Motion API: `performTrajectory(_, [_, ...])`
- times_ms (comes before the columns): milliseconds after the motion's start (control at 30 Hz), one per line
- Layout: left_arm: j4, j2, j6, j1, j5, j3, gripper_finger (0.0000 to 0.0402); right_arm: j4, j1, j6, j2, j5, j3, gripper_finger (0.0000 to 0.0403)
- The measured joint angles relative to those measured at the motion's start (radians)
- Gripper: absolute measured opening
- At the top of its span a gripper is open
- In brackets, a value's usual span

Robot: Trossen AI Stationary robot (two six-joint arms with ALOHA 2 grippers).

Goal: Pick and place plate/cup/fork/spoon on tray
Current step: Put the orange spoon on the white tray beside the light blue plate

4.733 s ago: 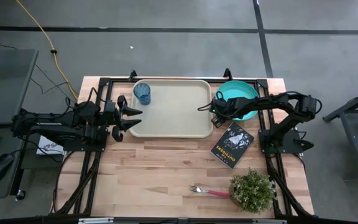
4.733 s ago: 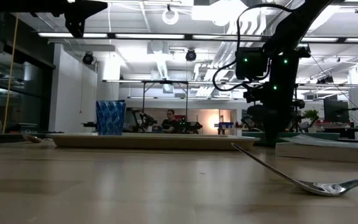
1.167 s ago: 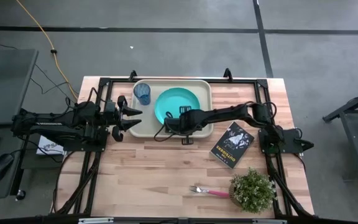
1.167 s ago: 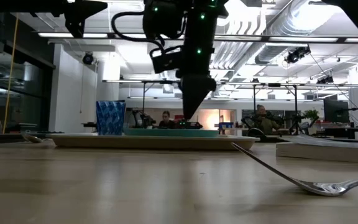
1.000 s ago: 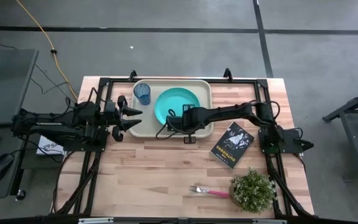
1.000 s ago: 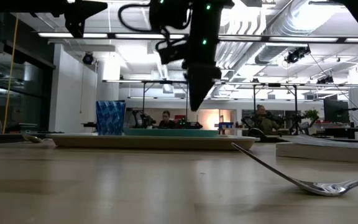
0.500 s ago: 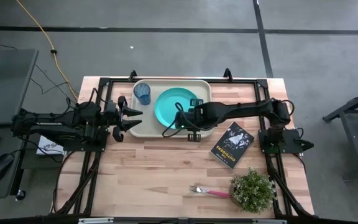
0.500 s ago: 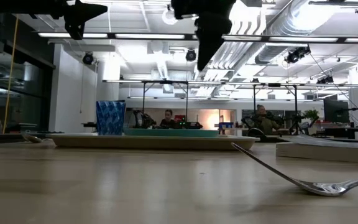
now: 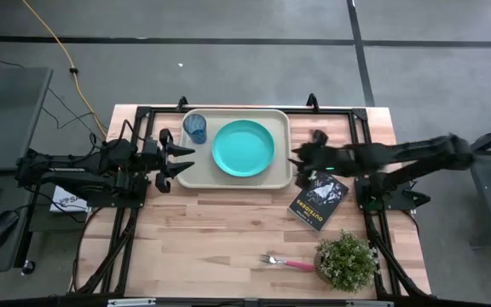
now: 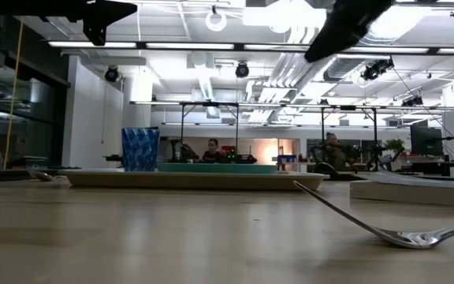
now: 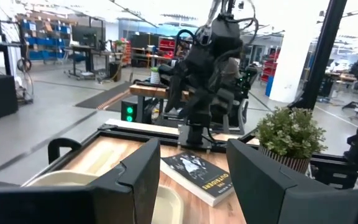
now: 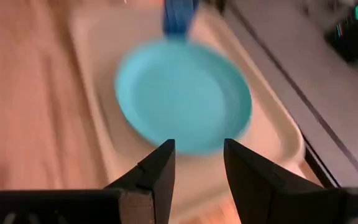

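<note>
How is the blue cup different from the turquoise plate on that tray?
The cup is small and stands upright, while the plate is far wider and lies flat. The cup is a see-through darker blue; the plate is solid turquoise. Both sit inside the cream tray, side by side, held by neither gripper.

right arm (image 9: 399,158) motion-smeared in high view | plate (image 12: 184,102), cup (image 12: 179,15), tray (image 12: 272,134) blurred in right wrist view, cup cut by frame edge | fork (image 9: 286,263) handle end hidden under plant (image 9: 346,261) | spoon not discernible in high view
</note>
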Motion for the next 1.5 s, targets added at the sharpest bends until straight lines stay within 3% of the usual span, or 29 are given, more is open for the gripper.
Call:
performTrajectory(233, [0.0,0.0,0.003,0.0,0.0,0.0,0.0168,0.621,-0.012,-0.134,-0.33,-0.001,-0.412,0.0129])
performTrajectory(433, [0.001,0.0,0.01,0.0,0.0,0.0,0.0168,0.933,-0.038,-0.134,-0.421,-0.068,-0.617,0.0129])
performTrajectory(933, [0.01,0.007,0.112,0.0,-0.009,0.0,0.0168,0.991,-0.136,-0.174,-0.424,-0.07,-0.662,0.0129])
performTrajectory(1267, [0.064,0.007,0.264,0.0,-0.016,0.0,0.0168,0.977,-0.166,-0.186,-0.424,-0.073,-0.662,0.0129])
performTrajectory(1500, [0.051,0.007,0.145,0.0,-0.004,0.0,0.0168,0.976,-0.166,-0.107,-0.423,-0.09,-0.662,0.0129])
